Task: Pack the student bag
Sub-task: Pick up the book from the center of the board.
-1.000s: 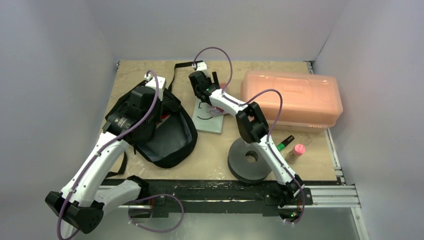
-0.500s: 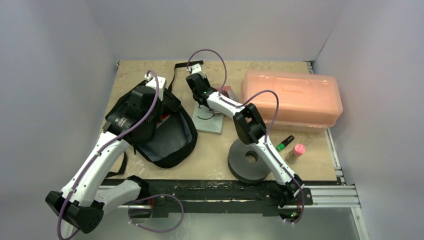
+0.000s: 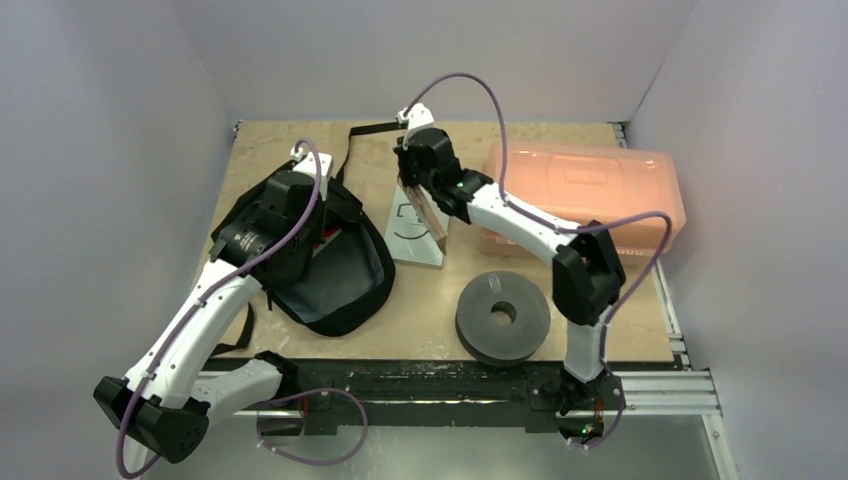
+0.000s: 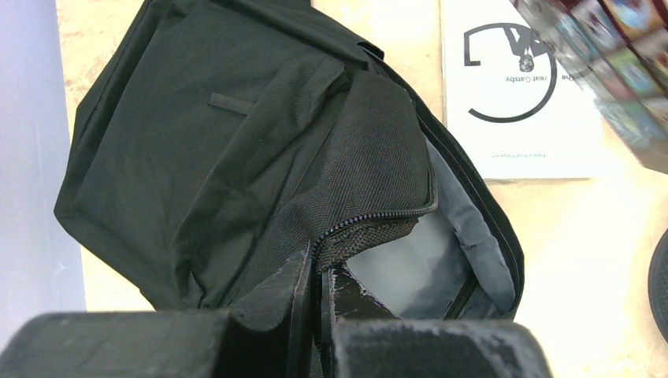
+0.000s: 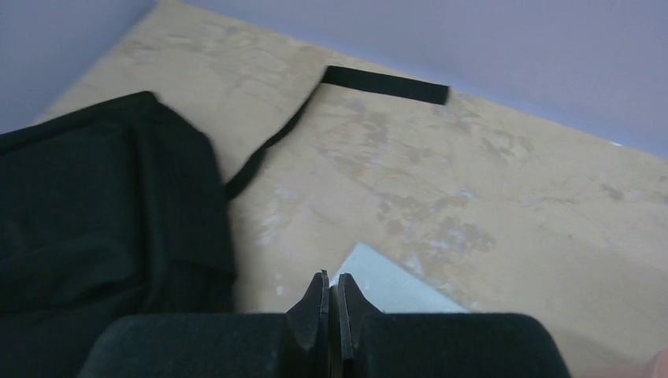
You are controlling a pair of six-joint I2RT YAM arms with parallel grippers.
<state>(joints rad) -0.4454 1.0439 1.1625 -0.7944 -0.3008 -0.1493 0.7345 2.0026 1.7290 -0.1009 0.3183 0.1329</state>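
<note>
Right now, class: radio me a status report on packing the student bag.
Left gripper shut on student bag zipper edge, mouth open. Right gripper shut on colourful book, tilted above white book. Nothing across the bag's mouth.

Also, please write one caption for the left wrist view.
Left pincer shut on the zipper edge of the soft black fabric backpack, grey lining exposed, flat white book beside it.

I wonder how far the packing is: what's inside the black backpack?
Through the open zip of the backpack grey lining shows, and a red and white item by the left gripper. The part beneath the black flap and the left gripper holding the edge is hidden.
</note>
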